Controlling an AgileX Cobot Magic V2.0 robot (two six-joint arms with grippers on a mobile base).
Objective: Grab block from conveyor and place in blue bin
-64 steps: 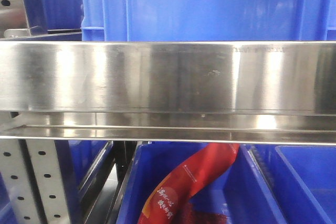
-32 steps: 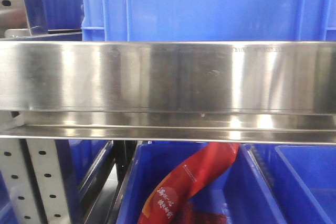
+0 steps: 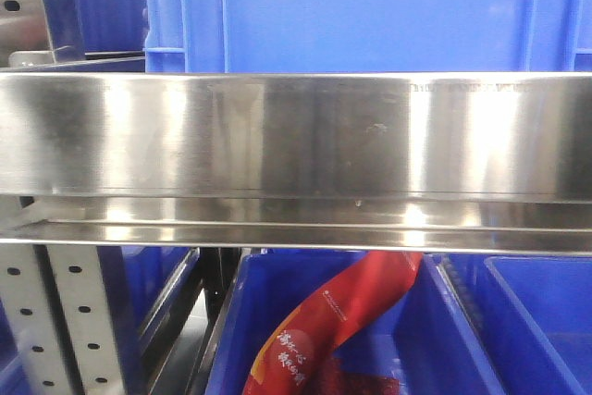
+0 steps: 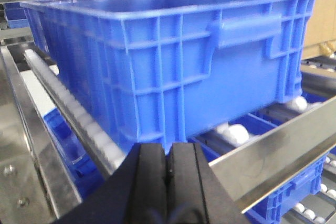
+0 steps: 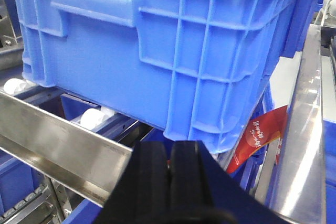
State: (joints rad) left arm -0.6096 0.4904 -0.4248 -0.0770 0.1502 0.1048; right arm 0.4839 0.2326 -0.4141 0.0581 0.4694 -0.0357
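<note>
The blue bin (image 3: pixel 370 6) is a large ribbed crate resting on white rollers (image 4: pixel 236 134) behind a steel rail. In the left wrist view my left gripper (image 4: pixel 169 153) is shut, its black pads pressed together with nothing between them, just in front of the bin's near corner (image 4: pixel 157 61). My right gripper (image 5: pixel 169 153) is likewise shut and empty, below the bin's other corner (image 5: pixel 157 51). The block is out of view.
A wide shiny steel rail (image 3: pixel 296 136) crosses in front of the bin. Below it lie more blue bins (image 3: pixel 536 321), one holding a red printed packet (image 3: pixel 333 321). A perforated steel post (image 3: pixel 55 321) stands lower left. Cardboard (image 4: pixel 320 9) is at the far right.
</note>
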